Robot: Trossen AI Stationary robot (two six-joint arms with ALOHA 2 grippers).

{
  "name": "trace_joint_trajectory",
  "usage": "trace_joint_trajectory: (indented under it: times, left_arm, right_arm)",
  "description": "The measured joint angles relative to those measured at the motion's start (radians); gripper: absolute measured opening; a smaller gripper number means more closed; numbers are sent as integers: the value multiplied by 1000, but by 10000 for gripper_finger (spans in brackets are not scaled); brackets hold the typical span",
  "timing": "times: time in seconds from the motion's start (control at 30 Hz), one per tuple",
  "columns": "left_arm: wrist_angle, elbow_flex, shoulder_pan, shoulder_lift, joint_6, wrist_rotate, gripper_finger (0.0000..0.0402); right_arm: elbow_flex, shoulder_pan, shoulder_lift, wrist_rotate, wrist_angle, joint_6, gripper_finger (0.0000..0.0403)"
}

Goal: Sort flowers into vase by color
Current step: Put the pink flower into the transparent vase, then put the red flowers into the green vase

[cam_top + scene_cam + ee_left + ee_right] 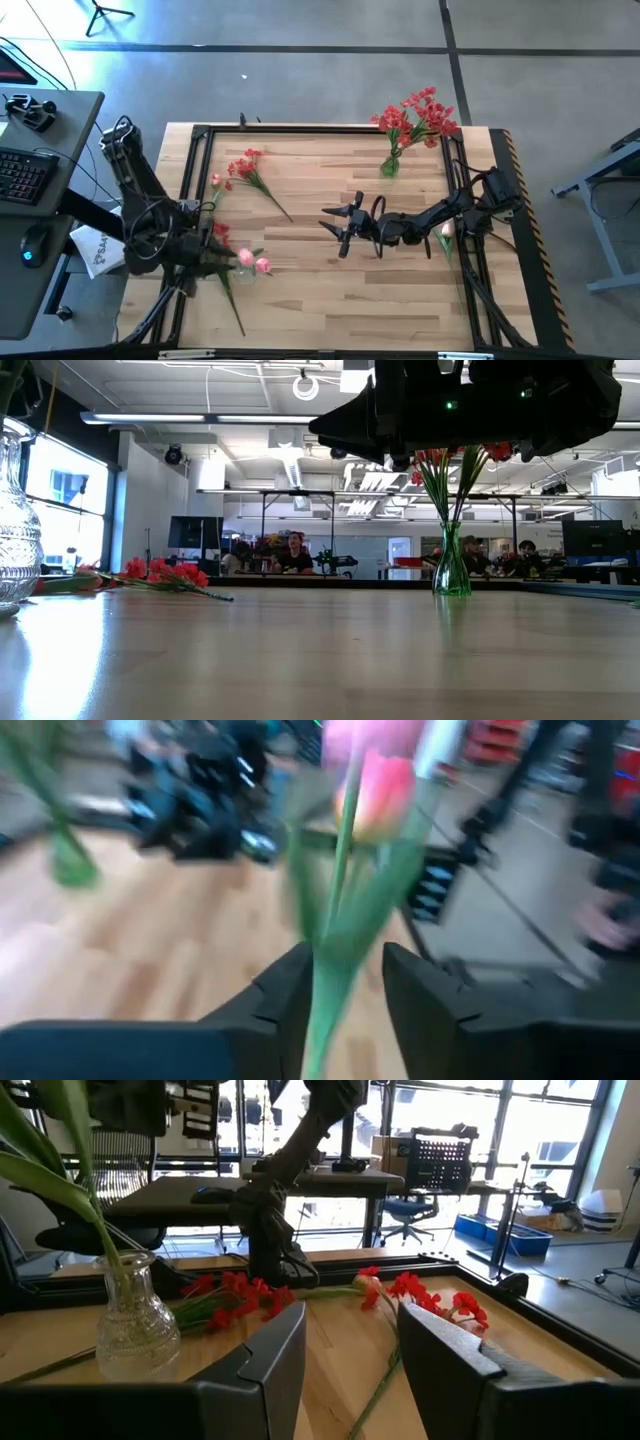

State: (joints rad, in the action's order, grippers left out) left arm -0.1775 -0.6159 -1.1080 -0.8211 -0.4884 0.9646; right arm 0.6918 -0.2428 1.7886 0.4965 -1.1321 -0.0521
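My left gripper is at the table's near left, partly open around a pink tulip with a green stem. Beside it stands a clear glass vase holding a leafy stem; pink buds show there from above. Red flowers lie on the table, with a pink bud next to them. A green vase at the far right holds red flowers. My right gripper is open and empty over the table's middle. My left gripper has the pink tulip's leafy stem between its two fingers, well below the blossom. The stem runs across the fingers, with the blossom beyond the fingertips. Where the stem's lower end is, I cannot tell.
A black frame borders the wooden table. A pink flower shows under the right arm near the right edge. A long green stem runs toward the near edge at left. People sit in the room beyond the table.
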Motion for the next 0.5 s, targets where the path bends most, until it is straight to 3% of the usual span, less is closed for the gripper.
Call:
trace_joint_trajectory:
  times: [0.13,0.3,0.4,0.5]
  left_arm:
    - [-173,0,0,98,-100,-179,132]
    - [-324,0,0,230,-244,-217,129]
    - [-330,0,0,291,-194,-157,125]
    - [-280,-1,0,327,-12,30,120]
  right_arm:
    - [0,0,0,0,0,1,154]
    - [1,9,0,0,24,60,154]
    - [20,28,0,-2,159,145,154]
    - [120,58,0,-70,438,223,153]
